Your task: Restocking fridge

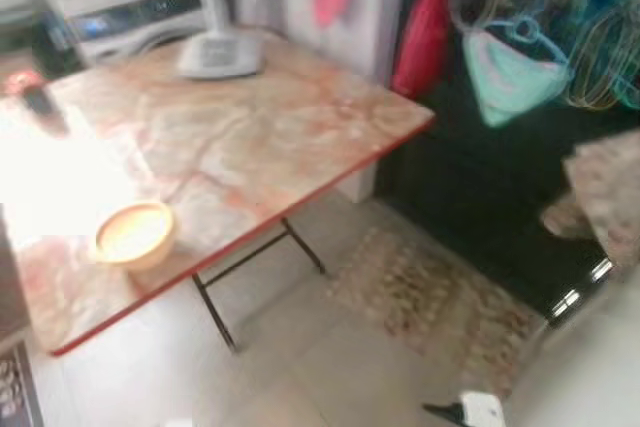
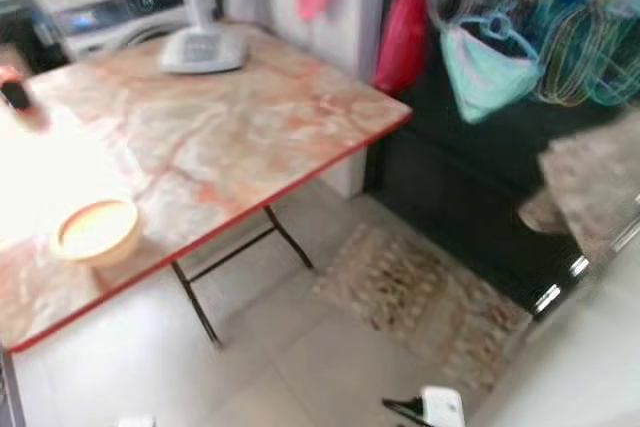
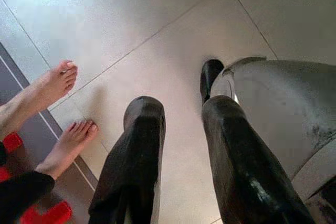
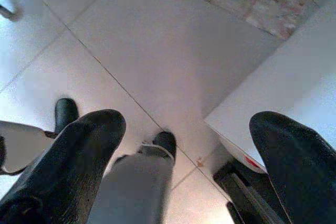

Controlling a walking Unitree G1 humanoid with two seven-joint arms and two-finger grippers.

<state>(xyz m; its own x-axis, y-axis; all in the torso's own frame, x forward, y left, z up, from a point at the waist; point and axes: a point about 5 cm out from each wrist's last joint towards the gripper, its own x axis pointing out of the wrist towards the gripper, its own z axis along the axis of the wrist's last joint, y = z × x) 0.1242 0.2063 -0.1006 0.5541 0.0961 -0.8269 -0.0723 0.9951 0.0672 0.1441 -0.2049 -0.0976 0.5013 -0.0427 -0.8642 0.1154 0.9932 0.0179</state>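
Observation:
Both arms hang idle, pointing at the tiled floor. In the left wrist view my left gripper (image 3: 181,111) is open with nothing between its fingers (image 3: 137,150). My right gripper (image 4: 186,124) is open wide and empty, above my own grey leg (image 4: 137,187). In the blurred eye views a black glossy front (image 1: 470,187) stands to the right, past the table. Coloured bags (image 1: 510,72) hang on it. A white panel (image 1: 590,367) fills the near right corner. No food item can be made out.
A folding table (image 1: 250,137) with a marbled top and red edge stands to the left, bearing a yellow bowl (image 1: 133,234) and a white device (image 1: 220,54). A patterned rug (image 1: 430,297) lies on the floor. A person's bare feet (image 3: 58,114) stand near my left gripper.

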